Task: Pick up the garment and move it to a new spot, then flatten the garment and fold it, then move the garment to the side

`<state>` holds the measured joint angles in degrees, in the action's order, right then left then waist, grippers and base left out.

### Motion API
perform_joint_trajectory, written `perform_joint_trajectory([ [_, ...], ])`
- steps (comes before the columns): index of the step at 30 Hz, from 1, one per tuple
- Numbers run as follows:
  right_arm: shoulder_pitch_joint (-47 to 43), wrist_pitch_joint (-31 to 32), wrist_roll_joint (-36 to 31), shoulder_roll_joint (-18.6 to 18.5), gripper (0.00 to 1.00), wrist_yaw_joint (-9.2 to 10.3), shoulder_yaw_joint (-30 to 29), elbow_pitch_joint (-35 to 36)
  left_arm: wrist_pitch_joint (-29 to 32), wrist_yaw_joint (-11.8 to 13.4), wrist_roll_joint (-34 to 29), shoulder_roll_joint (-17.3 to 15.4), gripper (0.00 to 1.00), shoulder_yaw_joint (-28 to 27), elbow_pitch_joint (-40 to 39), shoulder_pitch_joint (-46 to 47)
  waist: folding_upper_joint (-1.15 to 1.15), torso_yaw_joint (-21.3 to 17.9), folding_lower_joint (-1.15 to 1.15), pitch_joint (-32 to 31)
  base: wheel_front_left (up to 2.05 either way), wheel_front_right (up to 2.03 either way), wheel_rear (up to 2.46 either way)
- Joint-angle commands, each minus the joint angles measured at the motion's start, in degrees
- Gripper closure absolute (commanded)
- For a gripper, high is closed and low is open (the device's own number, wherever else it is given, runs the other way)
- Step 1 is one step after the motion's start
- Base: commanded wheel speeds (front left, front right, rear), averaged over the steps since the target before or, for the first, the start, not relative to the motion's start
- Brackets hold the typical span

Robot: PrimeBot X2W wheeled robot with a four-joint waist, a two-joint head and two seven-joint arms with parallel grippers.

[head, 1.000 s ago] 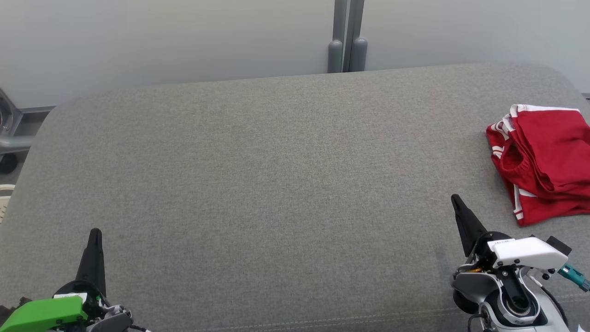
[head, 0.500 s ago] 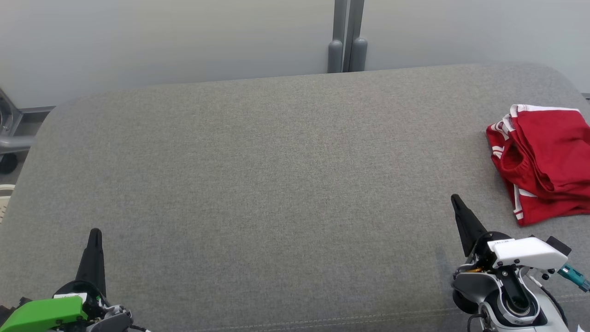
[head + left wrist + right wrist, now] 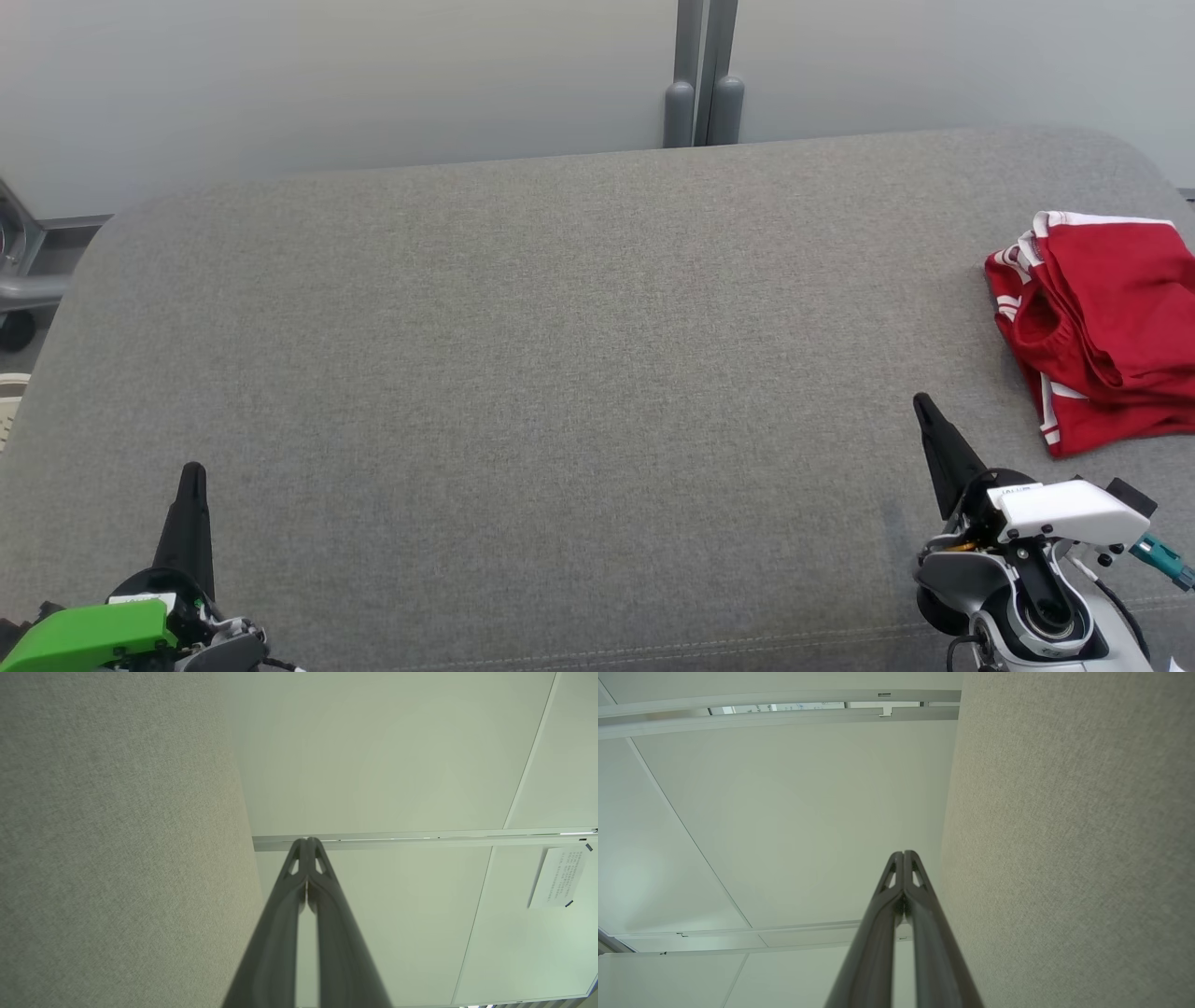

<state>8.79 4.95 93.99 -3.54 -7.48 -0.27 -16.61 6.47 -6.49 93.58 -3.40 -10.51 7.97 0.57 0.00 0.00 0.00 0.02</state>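
Garment (image 3: 1106,327): I see its right part cut off by the head view's edge | wall notice (image 3: 558,877): print too small for me to read | metal frame (image 3: 28,285) at left edge: cropped, I cannot identify it

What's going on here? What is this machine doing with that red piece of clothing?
Nothing is being handled right now. The red garment lies folded near the right edge of the grey padded surface, so the job of folding it and setting it aside looks done. The left gripper and the right gripper are both shut and empty, at the near corners, apart from the cloth.
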Motion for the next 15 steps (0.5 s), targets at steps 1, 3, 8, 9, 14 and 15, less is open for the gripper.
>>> perform_joint_trajectory([
  [1, 0.4, 0.1, -0.4, -0.1, 1.0, -0.02, -0.1, 0.1, 0.0, -0.1, -0.2, 0.0, 1.0, -0.2, -0.1, 0.7, 0.0, 0.0, 0.0, 0.0, 0.0, 0.0, 0.0],
  [3, 0.5, 0.1, -0.4, 0.0, 1.0, -0.02, -0.2, 0.1, 0.0, -0.1, -0.2, 0.0, 1.0, -0.2, -0.1, 0.7, 0.0, 0.0, 0.0, 0.0, 0.0, 0.0, 0.0],
  [8, 0.5, 0.2, -0.4, 0.0, 1.0, -0.02, -0.2, 0.1, 0.1, -0.1, -0.2, 0.0, 1.0, -0.2, -0.1, 0.7, 0.0, 0.0, 0.0, 0.0, 0.0, 0.0, 0.0],
  [9, 0.5, 0.2, -0.4, 0.0, 1.0, -0.02, -0.2, 0.1, 0.1, -0.1, -0.2, 0.0, 1.0, -0.2, -0.1, 0.7, 0.0, 0.0, 0.0, 0.0, 0.0, 0.0, 0.0],
  [14, 0.5, 0.2, -0.4, 0.0, 1.0, -0.02, -0.2, 0.1, 0.1, -0.1, -0.3, 0.1, 1.0, -0.2, -0.1, 0.7, 0.0, 0.0, 0.0, 0.0, 0.0, 0.0, 0.0],
  [15, 0.5, 0.2, -0.4, 0.0, 1.0, -0.02, -0.2, 0.1, 0.1, -0.1, -0.3, 0.1, 1.0, -0.2, -0.1, 0.7, 0.0, 0.0, 0.0, 0.0, 0.0, 0.0, 0.0],
])
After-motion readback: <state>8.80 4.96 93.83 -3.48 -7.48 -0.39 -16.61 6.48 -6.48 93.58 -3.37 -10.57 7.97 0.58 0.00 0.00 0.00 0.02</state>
